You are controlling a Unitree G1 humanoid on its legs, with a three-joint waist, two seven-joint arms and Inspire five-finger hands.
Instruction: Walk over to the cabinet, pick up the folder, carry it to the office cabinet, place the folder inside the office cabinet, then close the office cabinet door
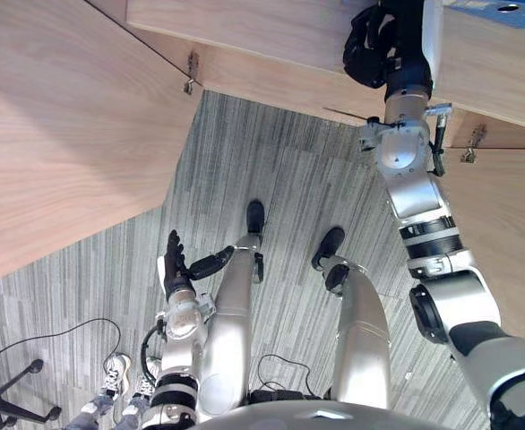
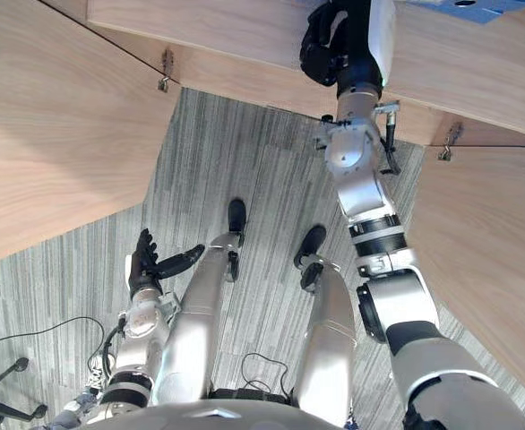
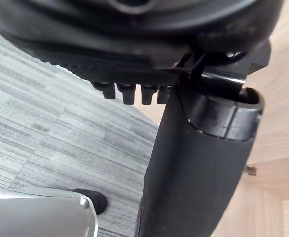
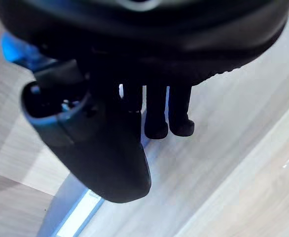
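Note:
The blue folder lies at the far right on the wooden cabinet; it is beside my raised right hand. In the right wrist view the folder's light edge runs between the thumb and the curled fingers, and blue shows behind the hand. My left hand hangs low by my side over the floor, fingers straight and holding nothing.
A wide wooden door panel stands open at the left, its hinge at the cabinet edge. Another panel with a hinge is at the right. An office chair base and a person's shoes are on the grey carpet.

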